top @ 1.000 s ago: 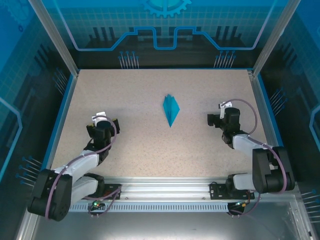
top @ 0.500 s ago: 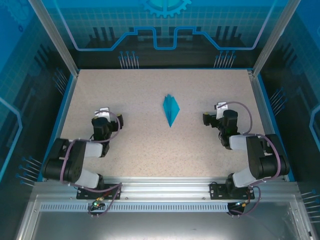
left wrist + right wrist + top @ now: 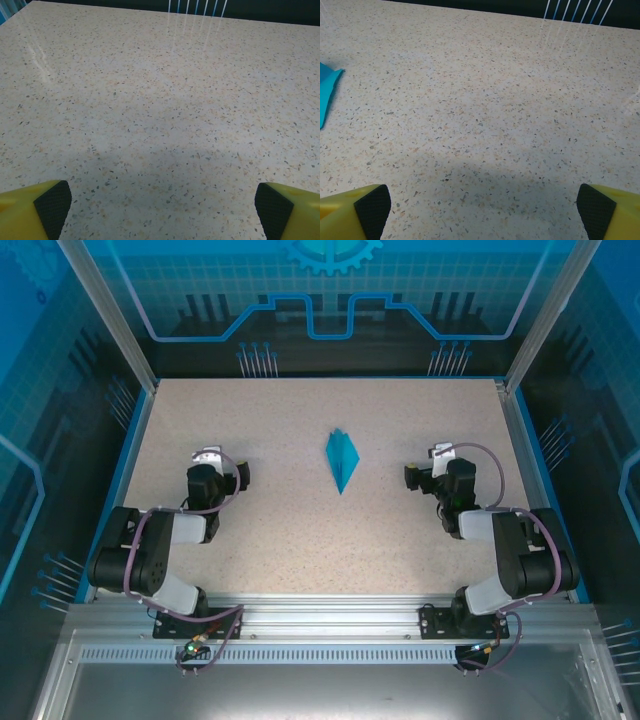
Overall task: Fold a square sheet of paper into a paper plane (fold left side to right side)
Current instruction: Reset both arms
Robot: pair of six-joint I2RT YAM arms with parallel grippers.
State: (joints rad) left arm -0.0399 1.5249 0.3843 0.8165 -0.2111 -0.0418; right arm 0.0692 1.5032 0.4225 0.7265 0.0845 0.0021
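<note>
At the near edge of the table, both arms were folded back over their bases with the wrists pointing toward the far side. The left gripper stood with its jaws fully apart, the black pads at the two lower corners of the left wrist view and bare speckled surface between them; it held nothing. The right gripper stood in the same condition, jaws fully apart and empty. Farther in, the paper plane lay flat on the table, roughly midway between the two arms and touching neither. It was a slim pointed dart. Its long axis ran near to far, with the sharp tip toward the near edge and the wider tail toward the far edge. From the left gripper it lay to the right and slightly far, well apart. From the right gripper it lay to the left at about the same depth, and one teal corner entered the left edge of the right wrist view. The right arm was judged the nearer of the two. Because the sheet already had its dart form, the folding was judged complete. Any further contact would call for a sideways reach toward the centre, most directly from the right arm.
</note>
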